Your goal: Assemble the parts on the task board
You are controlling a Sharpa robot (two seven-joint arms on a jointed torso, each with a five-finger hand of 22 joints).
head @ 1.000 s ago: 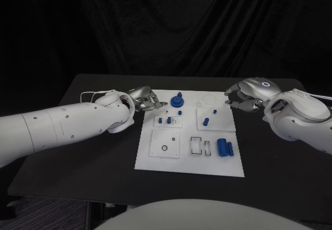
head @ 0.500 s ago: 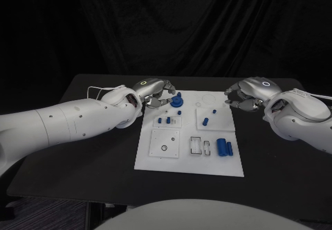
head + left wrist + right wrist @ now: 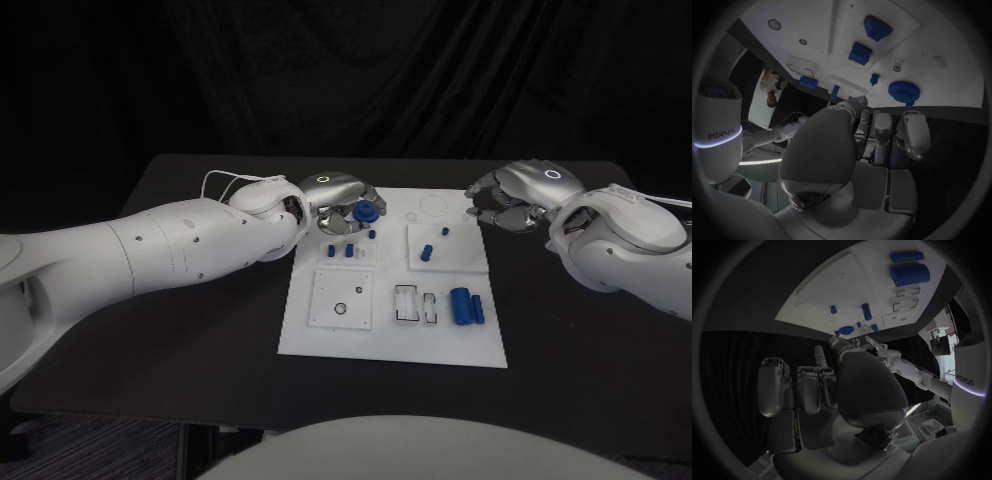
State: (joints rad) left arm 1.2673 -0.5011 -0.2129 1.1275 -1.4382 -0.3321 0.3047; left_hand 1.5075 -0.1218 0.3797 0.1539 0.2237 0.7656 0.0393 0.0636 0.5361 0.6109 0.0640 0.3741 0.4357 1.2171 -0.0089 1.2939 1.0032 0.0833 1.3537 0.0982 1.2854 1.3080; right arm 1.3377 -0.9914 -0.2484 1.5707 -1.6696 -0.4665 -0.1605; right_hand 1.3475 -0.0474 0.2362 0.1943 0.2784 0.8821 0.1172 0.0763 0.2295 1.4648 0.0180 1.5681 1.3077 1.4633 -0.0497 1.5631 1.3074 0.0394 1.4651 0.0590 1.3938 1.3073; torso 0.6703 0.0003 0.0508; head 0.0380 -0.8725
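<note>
The white task board [image 3: 389, 330] lies mid-table. A blue round part [image 3: 366, 212] stands near its far left corner; it also shows in the left wrist view [image 3: 904, 91]. Small blue pegs [image 3: 346, 250] stand just nearer than it. A thick blue cylinder [image 3: 462, 305] and a thin one [image 3: 477, 308] lie at the near right, also in the right wrist view [image 3: 909, 274]. My left hand [image 3: 335, 200] hovers over the far left corner, fingertips [image 3: 911, 117] close beside the round part, holding nothing. My right hand [image 3: 509, 203] hangs off the far right corner, fingers loosely bent, holding nothing.
A small blue peg stands and a blue cylinder lies on the board's right middle plate. Two rectangular slots [image 3: 411, 302] sit left of the cylinders. A round hole [image 3: 343, 307] marks the near left plate. Bare black table [image 3: 173, 330] flanks the board on both sides.
My left hand has moved right over the board's far left corner, closer to the blue round part. The right hand has stayed put.
</note>
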